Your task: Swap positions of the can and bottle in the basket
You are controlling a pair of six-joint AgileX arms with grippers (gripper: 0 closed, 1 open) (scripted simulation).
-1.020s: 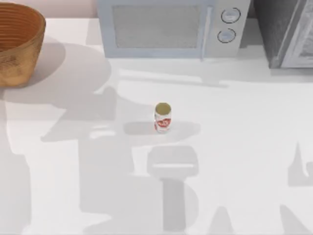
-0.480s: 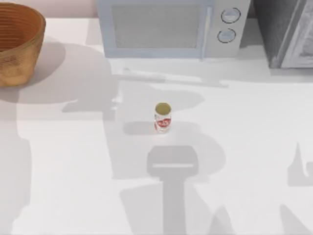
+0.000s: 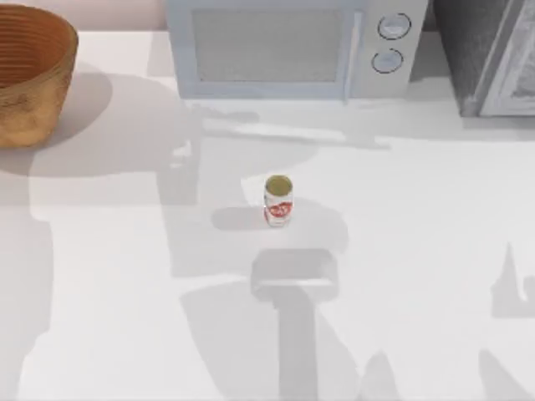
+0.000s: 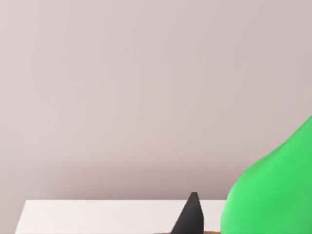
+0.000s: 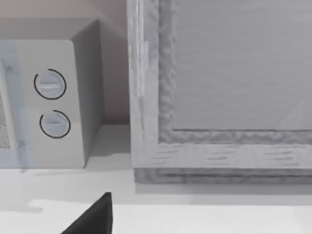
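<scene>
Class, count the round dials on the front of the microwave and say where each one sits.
2. Both are on the microwave's control panel at its right end, one above the other: the upper dial and the lower dial. The right wrist view shows the same pair.

Can [image 3: 277, 200] upright on table [image 3: 418, 251], near centre. Basket [image 3: 29, 75] at far left corner, well apart from can. Microwave [image 3: 292, 46] behind can, along back edge; cabinet [image 3: 489, 54] just right of microwave. Bottle [image 4: 273, 190] close beside left finger [image 4: 191, 214] in left wrist view.
</scene>
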